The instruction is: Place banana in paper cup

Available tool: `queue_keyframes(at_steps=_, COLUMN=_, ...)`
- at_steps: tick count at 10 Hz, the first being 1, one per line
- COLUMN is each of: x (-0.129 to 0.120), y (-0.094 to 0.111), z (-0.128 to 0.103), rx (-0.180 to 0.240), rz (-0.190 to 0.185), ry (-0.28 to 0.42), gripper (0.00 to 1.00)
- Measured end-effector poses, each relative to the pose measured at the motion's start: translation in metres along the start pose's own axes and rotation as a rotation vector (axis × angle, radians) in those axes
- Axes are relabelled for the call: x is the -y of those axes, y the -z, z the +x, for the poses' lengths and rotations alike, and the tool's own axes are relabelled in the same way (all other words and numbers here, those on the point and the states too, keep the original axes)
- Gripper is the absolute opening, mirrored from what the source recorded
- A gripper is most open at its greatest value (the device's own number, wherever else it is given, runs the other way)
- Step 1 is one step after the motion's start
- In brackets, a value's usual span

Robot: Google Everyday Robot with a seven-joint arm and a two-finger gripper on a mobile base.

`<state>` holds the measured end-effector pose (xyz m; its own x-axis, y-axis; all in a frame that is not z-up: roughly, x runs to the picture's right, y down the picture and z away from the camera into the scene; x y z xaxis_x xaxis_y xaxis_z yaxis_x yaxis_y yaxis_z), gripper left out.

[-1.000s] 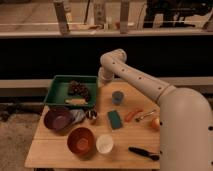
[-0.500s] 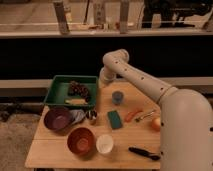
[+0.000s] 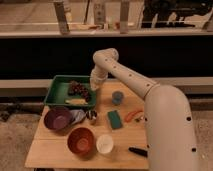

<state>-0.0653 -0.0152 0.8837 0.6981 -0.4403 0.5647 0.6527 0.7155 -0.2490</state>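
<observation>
The banana [image 3: 76,101] is a small pale yellow fruit lying at the front of the green tray [image 3: 56,94], just in front of the dark purple grape bunch [image 3: 80,90]. The paper cup [image 3: 105,143] is white and stands upright near the table's front edge, right of a red-brown bowl. My gripper [image 3: 93,85] hangs at the end of the white arm over the tray's right edge, beside the grapes and a little behind and to the right of the banana. It holds nothing that I can see.
A purple bowl [image 3: 57,119] and a red-brown bowl [image 3: 81,140] stand front left. A blue cup [image 3: 117,96], a green sponge [image 3: 115,119], an orange carrot-like stick [image 3: 132,115], a small metal object [image 3: 91,116] and a black tool [image 3: 138,151] lie on the wooden table [image 3: 50,152].
My gripper has moved slightly left, toward the right edge of the green tray. The objects on the table have not moved.
</observation>
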Motion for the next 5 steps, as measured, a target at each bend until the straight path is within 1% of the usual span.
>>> queue_keyframes(at_steps=1, x=0.002, y=-0.005, z=-0.008, rx=0.001, rz=0.0, ry=0.077, gripper=0.8)
queue_keyframes(at_steps=2, x=0.003, y=-0.009, z=-0.014, rx=0.003, rz=0.001, ry=0.168, gripper=0.8)
queue_keyframes(at_steps=3, x=0.002, y=-0.013, z=-0.017, rx=0.007, rz=0.002, ry=0.242, gripper=0.8)
queue_keyframes(at_steps=5, x=0.004, y=-0.026, z=-0.026, rx=0.017, rz=-0.001, ry=0.35, gripper=0.8)
